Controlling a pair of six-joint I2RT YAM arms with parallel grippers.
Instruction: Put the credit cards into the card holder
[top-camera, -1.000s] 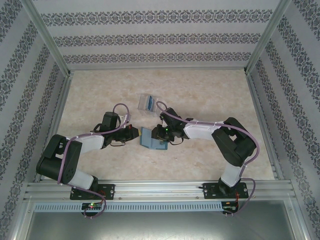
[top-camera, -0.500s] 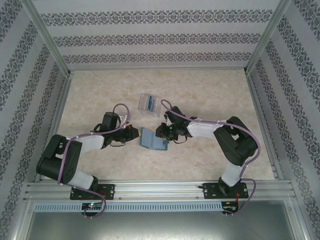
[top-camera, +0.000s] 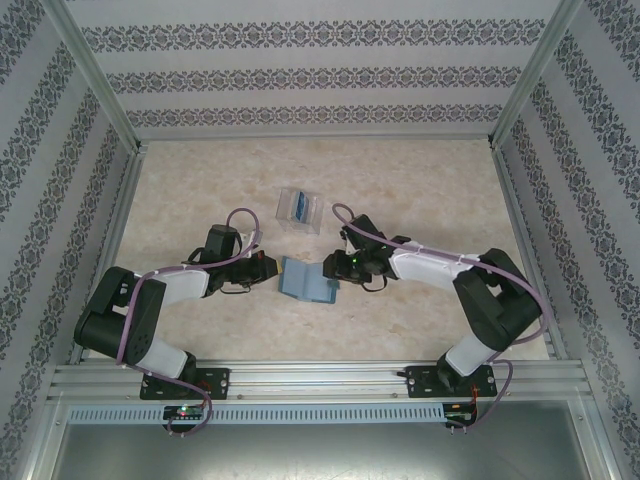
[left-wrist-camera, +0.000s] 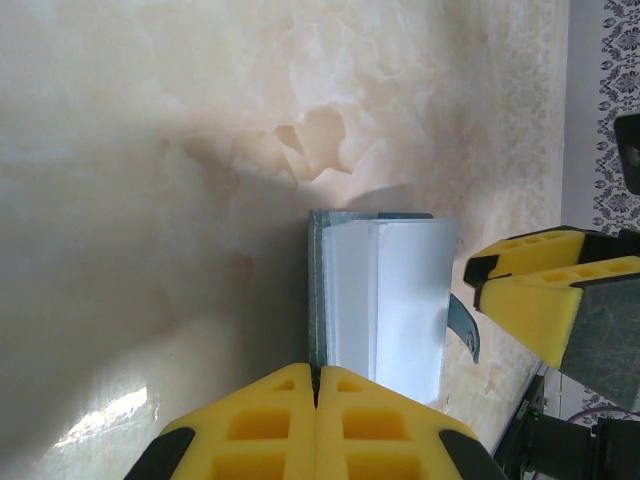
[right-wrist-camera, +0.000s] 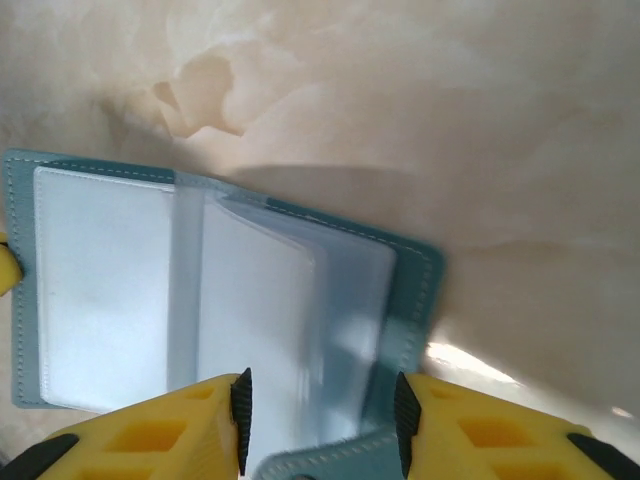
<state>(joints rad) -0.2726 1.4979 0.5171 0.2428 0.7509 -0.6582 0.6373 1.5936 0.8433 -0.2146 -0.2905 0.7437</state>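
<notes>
Wallet-searching, I judge: my left claw (left-wrist-camera: 316, 385) is pinched shut on the folding wallet (right-wrist-camera: 100, 290) mid-tabletop, and my right claw (right-wrist-camera: 320, 400) is spread over its sleeves (right-wrist-camera: 255, 300). The card holder (top-camera: 284, 204), blue card (top-camera: 303, 207) inside, sits toward the far edge; next I flip the wallet's clear sleeves.

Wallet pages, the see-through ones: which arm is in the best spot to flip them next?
Probably the right. The right gripper is open, with the clear sleeves between its fingers. The left gripper is shut on the edge of the wallet, seemingly pinning it, so it looks busy.
</notes>
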